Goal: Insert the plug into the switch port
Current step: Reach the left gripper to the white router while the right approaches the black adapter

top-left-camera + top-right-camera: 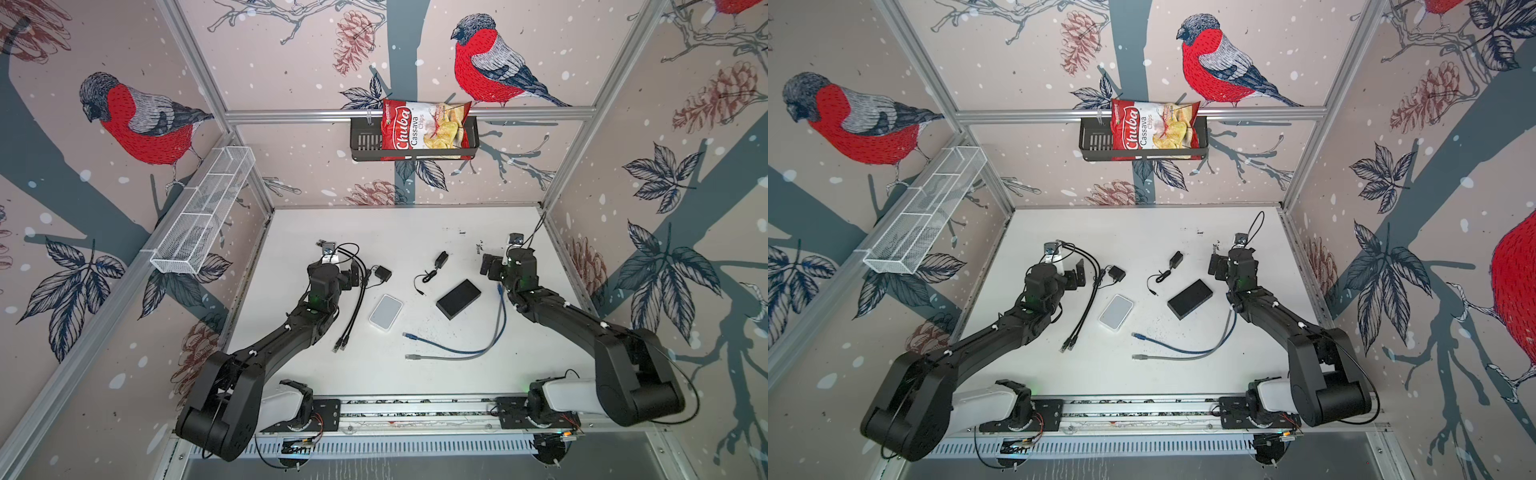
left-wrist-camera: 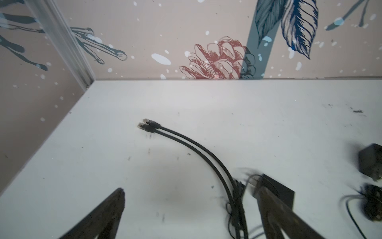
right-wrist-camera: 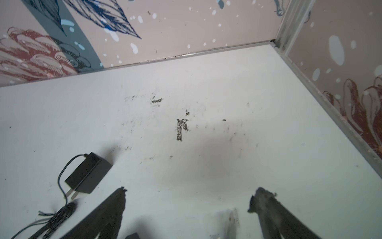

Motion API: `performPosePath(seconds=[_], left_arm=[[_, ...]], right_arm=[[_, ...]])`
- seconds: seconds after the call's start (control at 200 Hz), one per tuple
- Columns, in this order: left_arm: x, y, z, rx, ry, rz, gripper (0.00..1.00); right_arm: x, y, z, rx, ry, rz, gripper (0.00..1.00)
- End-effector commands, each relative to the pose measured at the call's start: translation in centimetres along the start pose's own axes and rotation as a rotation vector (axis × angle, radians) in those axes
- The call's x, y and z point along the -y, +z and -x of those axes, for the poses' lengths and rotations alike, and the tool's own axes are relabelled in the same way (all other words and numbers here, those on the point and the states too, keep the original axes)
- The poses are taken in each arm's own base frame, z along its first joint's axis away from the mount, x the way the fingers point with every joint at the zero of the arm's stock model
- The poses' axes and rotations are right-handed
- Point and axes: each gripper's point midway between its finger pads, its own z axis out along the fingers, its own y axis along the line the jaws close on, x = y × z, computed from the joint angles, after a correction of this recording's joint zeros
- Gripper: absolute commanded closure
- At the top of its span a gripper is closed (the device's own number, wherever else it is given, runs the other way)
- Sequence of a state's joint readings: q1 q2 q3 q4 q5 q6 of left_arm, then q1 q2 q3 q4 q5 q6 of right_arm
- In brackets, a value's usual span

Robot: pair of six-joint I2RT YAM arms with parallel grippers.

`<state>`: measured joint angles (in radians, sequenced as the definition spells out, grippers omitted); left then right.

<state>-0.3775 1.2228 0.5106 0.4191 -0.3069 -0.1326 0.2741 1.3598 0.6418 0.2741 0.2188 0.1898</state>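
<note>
The black switch box (image 1: 458, 298) (image 1: 1190, 298) lies flat on the white table, right of centre. A blue cable's plug (image 1: 409, 335) and a grey cable's plug (image 1: 410, 356) lie in front of it. A pair of black cables ends in plugs (image 1: 338, 345) near my left arm, with their other plugs (image 2: 147, 125) farther back. My left gripper (image 1: 353, 274) (image 2: 190, 192) is open well above the table, and the black cables (image 2: 206, 157) lie on the table below its fingers untouched. My right gripper (image 1: 490, 266) (image 3: 190, 196) is open and empty, behind and to the right of the switch.
A white router (image 1: 385, 312) lies left of the switch. One black power adapter (image 1: 381, 274) (image 2: 277, 190) sits beside my left gripper. Another adapter (image 1: 441, 259) (image 3: 86, 173) with a thin cord lies behind the switch. Walls enclose the table on three sides.
</note>
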Motion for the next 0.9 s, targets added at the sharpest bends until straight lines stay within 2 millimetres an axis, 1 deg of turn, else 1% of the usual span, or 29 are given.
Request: performPosePath(seconds=[0.0, 0.205, 0.365, 0.525, 0.73, 0.895], left_arm=[[1.4, -0.6, -2.5, -0.102, -0.003, -0.036, 0.02], [3.7, -1.6, -5.8, -0.261, 0.024, -0.058, 0.02], [4.8, -2.1, -7.3, -0.380, 0.039, -0.074, 0.02], [6.3, -2.5, -7.3, -0.434, 0.010, -0.138, 0.02], [7.8, -2.7, -6.8, -0.466, 0.012, -0.201, 0.03], [8.9, -2.6, -7.2, -0.514, 0.043, -0.219, 0.03]], right_arm=[[-1.8, -0.1, -1.5, -0.077, -0.009, 0.048, 0.05], [-5.4, -0.6, -2.0, -0.106, -0.046, 0.133, 0.05], [-7.5, -0.6, -2.2, -0.131, -0.076, 0.183, 0.06], [-8.8, -0.4, -2.5, -0.150, -0.088, 0.212, 0.07], [-9.6, 0.0, -2.6, -0.163, -0.078, 0.236, 0.09], [-10.3, 0.5, -2.8, -0.180, -0.078, 0.254, 0.11]])
